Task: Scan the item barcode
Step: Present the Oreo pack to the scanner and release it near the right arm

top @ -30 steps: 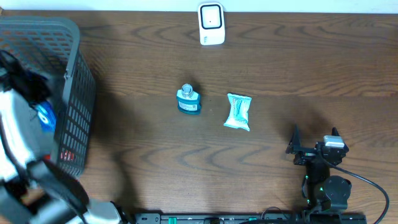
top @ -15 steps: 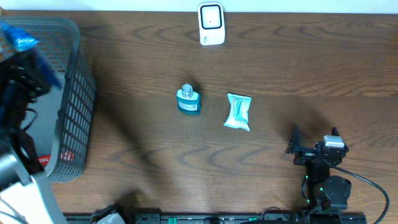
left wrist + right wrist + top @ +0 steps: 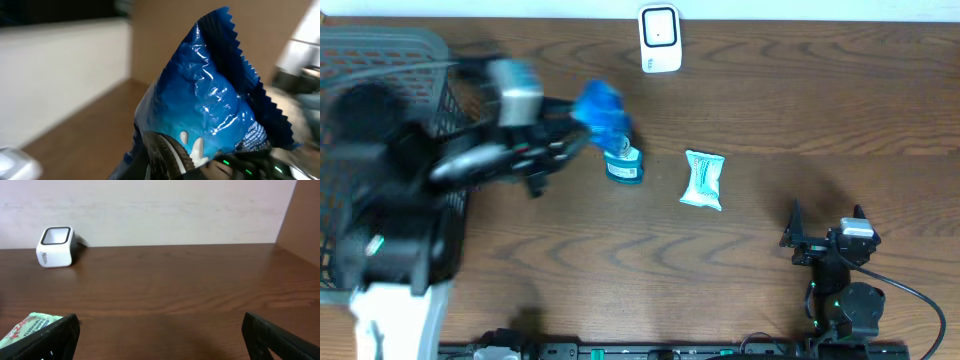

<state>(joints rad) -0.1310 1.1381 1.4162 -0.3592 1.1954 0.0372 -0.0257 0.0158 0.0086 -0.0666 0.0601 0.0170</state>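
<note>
The left gripper (image 3: 570,128) clamps tight on a crinkly blue foil snack packet (image 3: 598,106), aloft over the brown wooden table (image 3: 770,110) — the white boxy barcode scanner (image 3: 659,38) lies beyond, toward the far edge, nearer this arm than the empty, wide-spread right gripper (image 3: 827,225).

Left end effector (image 3: 578,122) clamped tight, arm stretched forward; right end effector (image 3: 827,216) rests spread wide.

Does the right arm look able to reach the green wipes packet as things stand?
Probably yes: the right gripper is open and empty, and the wipes packet lies flat on the table ahead to its left, with nothing between them.
</note>
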